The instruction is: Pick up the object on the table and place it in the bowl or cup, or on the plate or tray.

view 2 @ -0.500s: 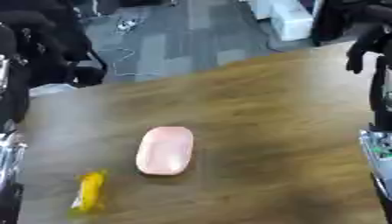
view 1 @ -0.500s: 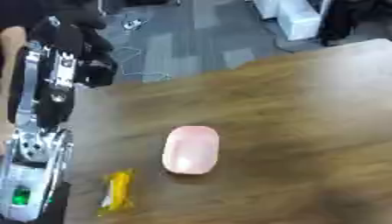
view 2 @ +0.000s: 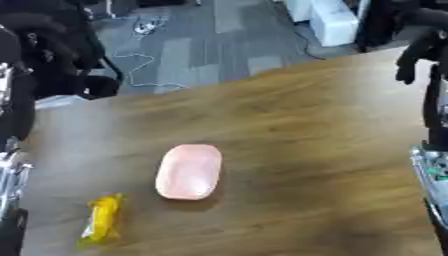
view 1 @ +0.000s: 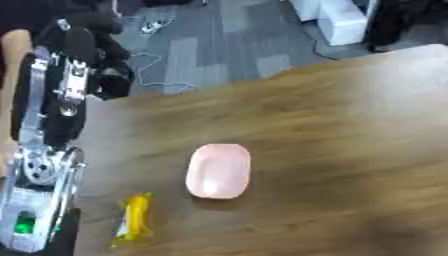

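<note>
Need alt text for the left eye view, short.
A pink oval tray lies empty on a brown wooden table, with a small yellow wrapped object lying apart from it toward the near left. The robot's left arm rises along the left edge, its left hand raised over the table's far edge, holding nothing.

Left hand (view 1: pixel 83 55) still in the same place, right hand (view 2: pixel 418 47) still at the right edge
</note>
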